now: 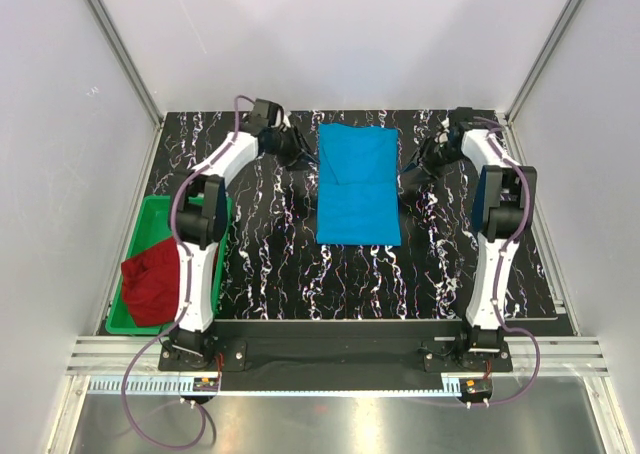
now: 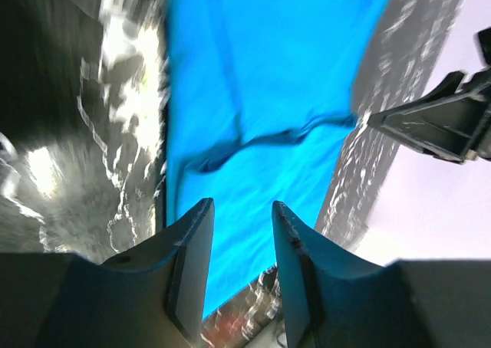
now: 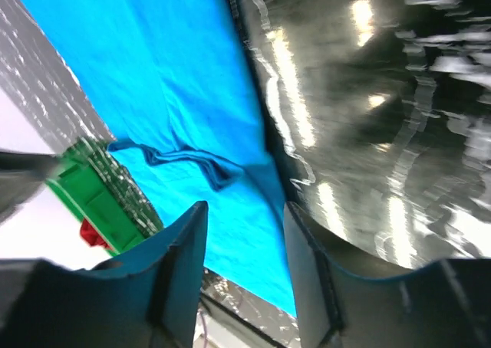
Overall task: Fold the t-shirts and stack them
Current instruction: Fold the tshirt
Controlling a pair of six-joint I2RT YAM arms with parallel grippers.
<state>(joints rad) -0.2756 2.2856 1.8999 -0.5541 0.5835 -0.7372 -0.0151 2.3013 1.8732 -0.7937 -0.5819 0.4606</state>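
The sky-blue t-shirt [image 1: 357,184] lies flat on the black marbled table as a long folded rectangle, with a fold line across its upper half. In the left wrist view the blue t-shirt [image 2: 261,95] fills the middle, a rumpled ridge running across it. My left gripper [image 1: 298,152] hovers at its far left edge; its jaws [image 2: 242,210] stand open with nothing between them. My right gripper [image 1: 415,172] is by the shirt's right edge, jaws [image 3: 245,210] open and empty above the blue t-shirt [image 3: 169,95]. The dark red t-shirt [image 1: 150,282] lies bunched in the green bin.
The green bin [image 1: 150,219] stands along the table's left edge, beside the left arm's base; the green bin [image 3: 92,198] also shows in the right wrist view. White walls close in the table at the back and both sides. My right gripper's body [image 2: 437,122] shows across the shirt.
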